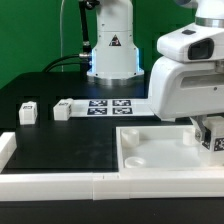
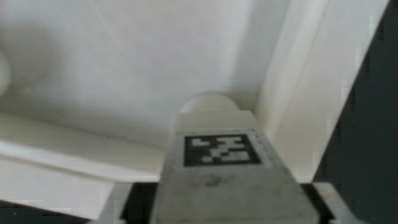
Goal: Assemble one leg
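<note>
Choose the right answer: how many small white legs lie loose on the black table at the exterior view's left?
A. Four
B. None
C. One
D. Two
D: two legs sit side by side on the table, apart from the large panel.

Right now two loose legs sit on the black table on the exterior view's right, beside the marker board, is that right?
Not quite. The exterior view shows both loose legs, one leg and another, on its left, beside the marker board.
</note>
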